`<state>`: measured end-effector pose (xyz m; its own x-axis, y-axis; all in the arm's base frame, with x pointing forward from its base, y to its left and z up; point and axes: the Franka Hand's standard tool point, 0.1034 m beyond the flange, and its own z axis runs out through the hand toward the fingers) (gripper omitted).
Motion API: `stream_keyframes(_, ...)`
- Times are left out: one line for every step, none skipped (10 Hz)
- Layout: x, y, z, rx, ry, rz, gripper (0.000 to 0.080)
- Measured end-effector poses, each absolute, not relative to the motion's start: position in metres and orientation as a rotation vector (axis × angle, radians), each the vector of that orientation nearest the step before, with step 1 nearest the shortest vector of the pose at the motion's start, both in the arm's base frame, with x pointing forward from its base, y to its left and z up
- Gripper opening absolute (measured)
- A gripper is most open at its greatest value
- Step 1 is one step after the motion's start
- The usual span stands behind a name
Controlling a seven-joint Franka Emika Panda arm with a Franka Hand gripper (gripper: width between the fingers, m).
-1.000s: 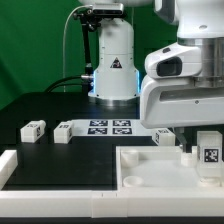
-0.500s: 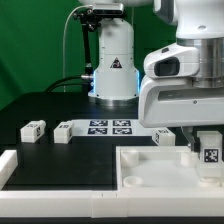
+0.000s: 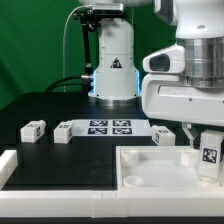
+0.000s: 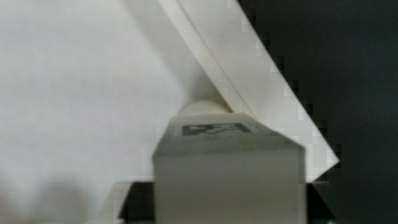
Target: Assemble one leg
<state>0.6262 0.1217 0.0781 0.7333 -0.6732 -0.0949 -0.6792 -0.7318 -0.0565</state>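
Note:
My gripper (image 3: 206,140) is shut on a leg (image 3: 209,155), a small white block with a black-and-white tag, and holds it upright at the near right corner of the large white square panel (image 3: 150,168). In the wrist view the held leg (image 4: 222,165) fills the space between my dark fingers (image 4: 135,205), with its tag showing. Three more legs lie on the black table: one (image 3: 33,129) and another (image 3: 64,131) at the exterior view's left, and one (image 3: 163,135) next to my gripper.
The marker board (image 3: 110,127) lies flat mid-table in front of the arm's white base (image 3: 113,70). A white frame edge (image 3: 8,168) runs along the front at the exterior view's left.
My gripper has closed on the leg. The other legs have not moved.

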Motion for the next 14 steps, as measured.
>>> stream_keyframes(0.6265,0.1218,0.0784,-2.791,1.245,0.108,0.0291)
stream_keyframes(0.6269,0.1217,0.0784,-2.690,1.455,0.118,0.0291)
stream_keyframes(0.6275,0.1215,0.0780,-2.601,1.606,0.122,0.0291)
stream_keyframes(0.6277,0.1212,0.0772,-2.548,1.686,0.128,0.0291)
stream_keyframes(0.6277,0.1210,0.0771,-2.460,1.818,0.135,0.0291)
stream_keyframes(0.6279,0.1210,0.0771,-2.408,1.889,0.140,0.0291)
stream_keyframes(0.6277,0.1228,0.0771,-2.364,1.939,0.149,0.0402)
stream_keyframes(0.6276,0.1232,0.0771,-2.400,1.892,0.147,0.0402)
stream_keyframes(0.6275,0.1234,0.0771,-2.423,1.859,0.145,0.0538)
stream_keyframes(0.6274,0.1242,0.0771,-2.425,1.857,0.145,0.0626)
stream_keyframes(0.6260,0.1251,0.0759,-2.549,1.674,0.139,0.0642)
stream_keyframes(0.6253,0.1260,0.0755,-2.630,1.536,0.134,0.0642)
stream_keyframes(0.6243,0.1263,0.0748,-2.735,1.329,0.125,0.0648)
stream_keyframes(0.6233,0.1266,0.0740,-2.806,1.163,0.118,0.0648)
